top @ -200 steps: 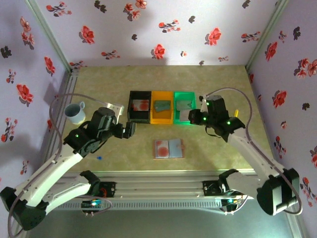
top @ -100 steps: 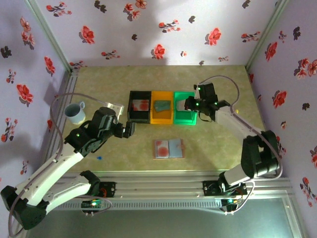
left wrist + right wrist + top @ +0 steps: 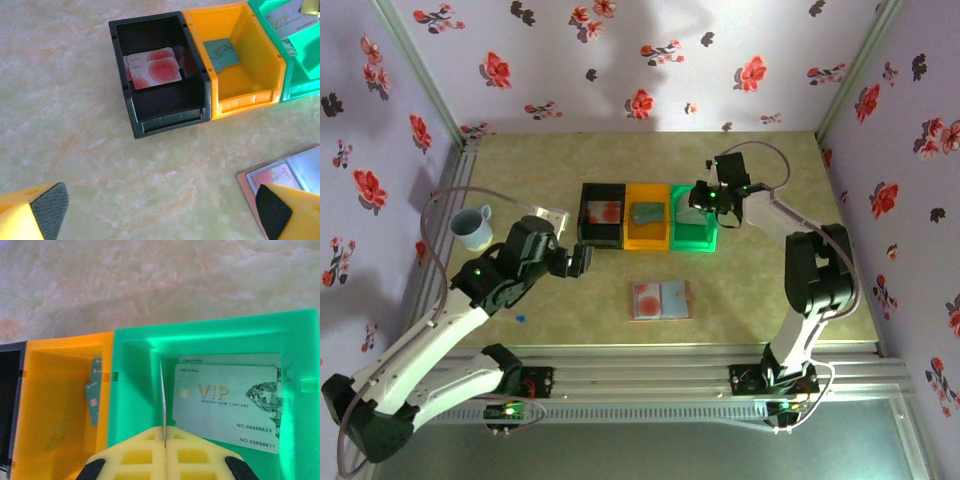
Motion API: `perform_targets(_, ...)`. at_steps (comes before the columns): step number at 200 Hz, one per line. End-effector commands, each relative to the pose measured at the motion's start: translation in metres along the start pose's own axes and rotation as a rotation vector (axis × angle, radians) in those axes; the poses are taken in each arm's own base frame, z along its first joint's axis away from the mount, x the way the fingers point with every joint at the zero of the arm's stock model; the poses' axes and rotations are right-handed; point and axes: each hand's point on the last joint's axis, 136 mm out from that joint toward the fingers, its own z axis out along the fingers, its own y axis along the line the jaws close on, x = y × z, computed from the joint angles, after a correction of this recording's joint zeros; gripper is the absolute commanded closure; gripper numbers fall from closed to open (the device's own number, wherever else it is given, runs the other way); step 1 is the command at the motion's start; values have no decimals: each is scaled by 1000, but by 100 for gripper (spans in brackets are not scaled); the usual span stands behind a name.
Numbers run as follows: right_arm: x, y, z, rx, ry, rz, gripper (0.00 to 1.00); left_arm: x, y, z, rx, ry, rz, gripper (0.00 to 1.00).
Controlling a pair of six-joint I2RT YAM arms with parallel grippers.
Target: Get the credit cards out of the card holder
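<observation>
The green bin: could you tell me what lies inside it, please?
Two silver VIP cards, the top hiding most of the lower; the right gripper pinches a thin card edge-on beside them.

Middle bin: left bin touches its left side, two credit cards inside. Right bin touches its right side, with the right end effector above, pinching a thin card. Card holder lies open before it; mug well left.

bins: three standing in a row, black bin, orange bin, green bin | credit cards: three showing, two lying in black, one sitting in the single card holder | VIP cards: two lying in green | edge-on card: one | teal cards: two seemingly overlapping in orange | mug: one sitting near the left edge of the table
</observation>
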Motion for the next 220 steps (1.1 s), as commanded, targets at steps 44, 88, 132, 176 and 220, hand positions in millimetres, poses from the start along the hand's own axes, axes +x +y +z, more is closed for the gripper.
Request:
perform_targets(44,-9,-7,11,-30,13,17,100,6,9,5,-48,21,29,0)
perform_targets(88,-6,-10,21,-48,44,31,100,6,9,5,-52,23,32,0)
perform_targets(132,-8,-12,25,-55,44,49,100,6,9,6,-52,24,34,0)
perform_targets(176,-4,-18,27,-47,58,60,100,6,9,6,-50,24,33,0)
perform_targets(220,-8,-19,21,-36,46,62,89,7,9,6,-53,28,35,0)
